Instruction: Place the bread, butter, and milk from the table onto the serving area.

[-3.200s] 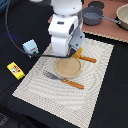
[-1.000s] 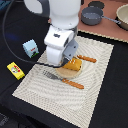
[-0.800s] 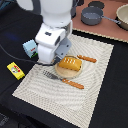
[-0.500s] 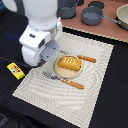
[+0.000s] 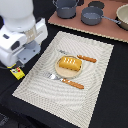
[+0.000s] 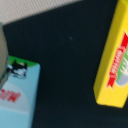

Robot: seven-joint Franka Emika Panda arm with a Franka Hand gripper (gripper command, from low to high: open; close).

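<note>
I count one bread (image 5: 69, 63) on the plate (image 5: 60, 71) on the mat (image 5: 95, 92), one butter (image 5: 18, 73) half hidden, one milk (image 6: 17, 95) cropped, gripper's jaws unseen, can't tell their state.

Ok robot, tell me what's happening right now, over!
Gripper: out of sight, state unknown. Bread sits on the plate on the serving area. Butter and milk on the black table, off the mat. Nothing blocking them.
</note>
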